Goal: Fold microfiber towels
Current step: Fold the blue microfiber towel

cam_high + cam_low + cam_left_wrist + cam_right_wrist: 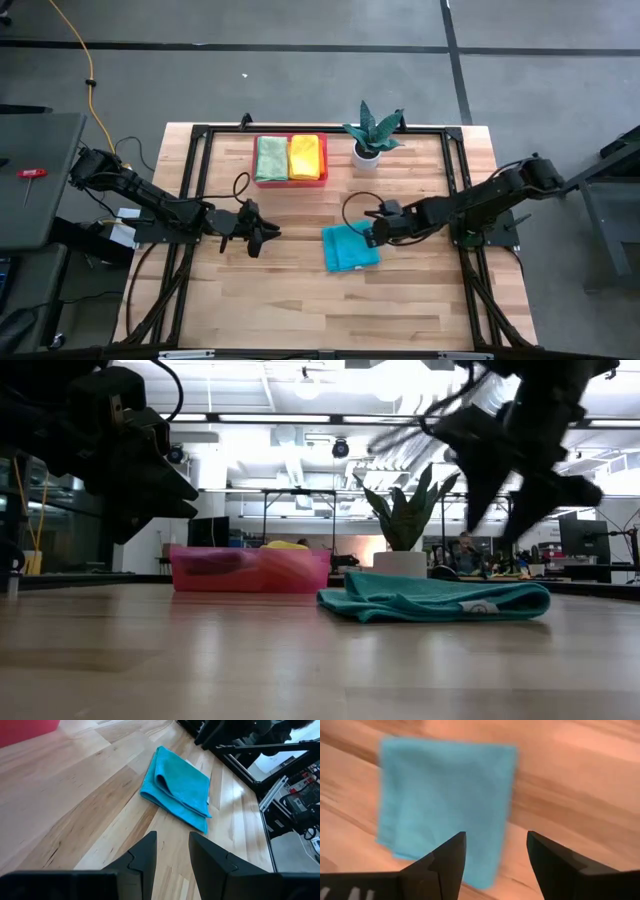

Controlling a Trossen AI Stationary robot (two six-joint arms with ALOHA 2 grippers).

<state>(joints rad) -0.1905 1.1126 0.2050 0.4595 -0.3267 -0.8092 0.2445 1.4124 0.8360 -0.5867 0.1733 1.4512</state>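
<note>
While the folded teal towel (351, 248) lies flat mid-table, the right end effector (372, 231) hovers just above its edge, fingers spread and empty. Left end effector (262, 236) waits nearby, fingers narrowly parted, grasping nothing. Green towel (271, 158) and yellow towel (306, 156) sit in the pink tray (290, 182).

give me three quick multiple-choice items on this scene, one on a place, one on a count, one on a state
1. Where does the teal towel lie?
A. in the tray
B. on the table
C. on the plant

2. How many towels lie in the tray?
A. two
B. none
C. four

3. The right gripper is
A. shut on the towel
B. open, empty
C. out of view

Answers:
1 B, it lies folded on bare wood.
2 A, the high view shows one green and one yellow.
3 B, its fingers stand apart above the towel.
</note>
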